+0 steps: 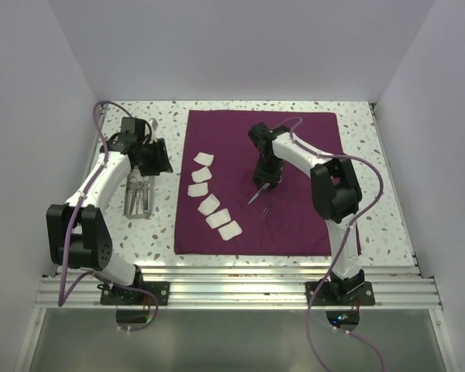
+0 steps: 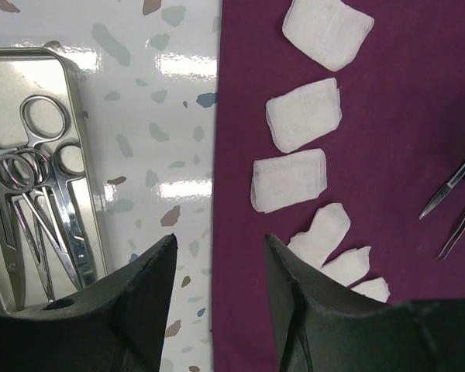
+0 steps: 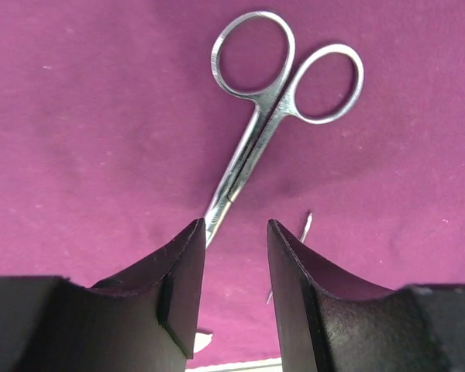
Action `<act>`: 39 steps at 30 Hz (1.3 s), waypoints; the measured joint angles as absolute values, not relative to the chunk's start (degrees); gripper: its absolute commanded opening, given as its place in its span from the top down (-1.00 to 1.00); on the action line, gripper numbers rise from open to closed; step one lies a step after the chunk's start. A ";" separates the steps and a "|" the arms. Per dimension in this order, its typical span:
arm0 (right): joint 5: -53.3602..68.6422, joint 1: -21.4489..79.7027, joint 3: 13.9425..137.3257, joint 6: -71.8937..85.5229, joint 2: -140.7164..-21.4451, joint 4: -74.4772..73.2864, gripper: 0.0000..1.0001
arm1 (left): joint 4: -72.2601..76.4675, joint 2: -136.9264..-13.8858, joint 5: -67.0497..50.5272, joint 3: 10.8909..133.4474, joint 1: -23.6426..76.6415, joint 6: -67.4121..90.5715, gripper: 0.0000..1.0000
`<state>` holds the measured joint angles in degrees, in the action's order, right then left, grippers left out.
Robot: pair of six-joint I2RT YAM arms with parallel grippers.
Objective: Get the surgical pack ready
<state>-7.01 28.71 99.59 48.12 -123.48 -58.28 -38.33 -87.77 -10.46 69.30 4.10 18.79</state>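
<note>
The maroon cloth (image 1: 294, 217) lies flat in the middle of the table. Several white gauze squares (image 1: 209, 204) run in a slanted line along its left part, and they also show in the left wrist view as gauze (image 2: 304, 114). A steel tray (image 1: 139, 198) left of the cloth holds scissors and forceps (image 2: 39, 186). My left gripper (image 2: 219, 248) hangs open and empty over the cloth's left edge, between tray and gauze. One pair of scissors (image 3: 252, 147) rests on the cloth (image 3: 93, 116). My right gripper (image 3: 235, 229) is open just above its blades, gripping nothing.
A thin second instrument (image 1: 267, 206) lies on the cloth beside the scissors; its tip (image 3: 304, 229) shows by my right finger. White walls enclose the speckled table (image 1: 151, 232) on three sides. An aluminium rail (image 1: 232, 283) runs along the near edge.
</note>
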 measured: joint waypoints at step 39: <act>-6.48 28.38 96.25 50.30 -123.94 -56.03 1.00 | -38.30 -88.20 -16.88 70.91 4.10 20.05 -0.10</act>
